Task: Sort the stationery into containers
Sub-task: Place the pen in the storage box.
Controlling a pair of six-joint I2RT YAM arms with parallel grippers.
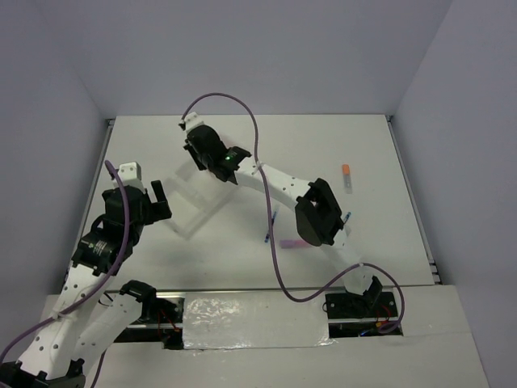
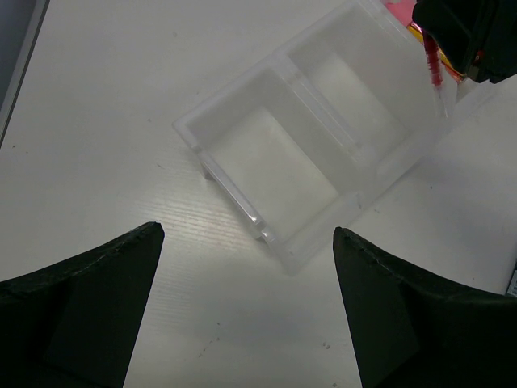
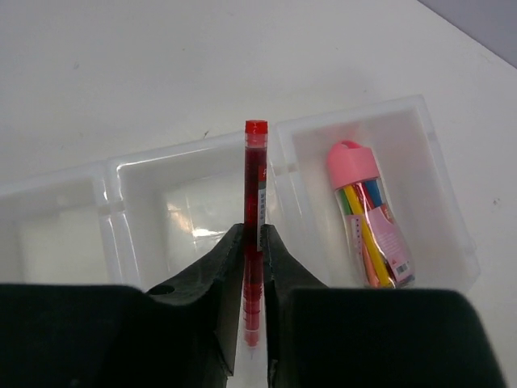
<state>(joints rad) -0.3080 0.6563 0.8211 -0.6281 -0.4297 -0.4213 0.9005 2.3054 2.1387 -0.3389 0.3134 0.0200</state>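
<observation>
White label on red pen, print illegible.

White tabletop: matte surface, finely ribbed where the left wrist view shows it close up, with a few faint dark specks toward 6 o'clock of that view. Pale lavender-grey walls enclose it on three sides: back wall at 12 o'clock, left wall at 9 o'clock, right wall at 3 o'clock. A thin dark edge rail runs along the tabletop's 3 o'clock border. A glossy, wrinkled sheet covers the near ledge at 6 o'clock and catches glare.
</observation>
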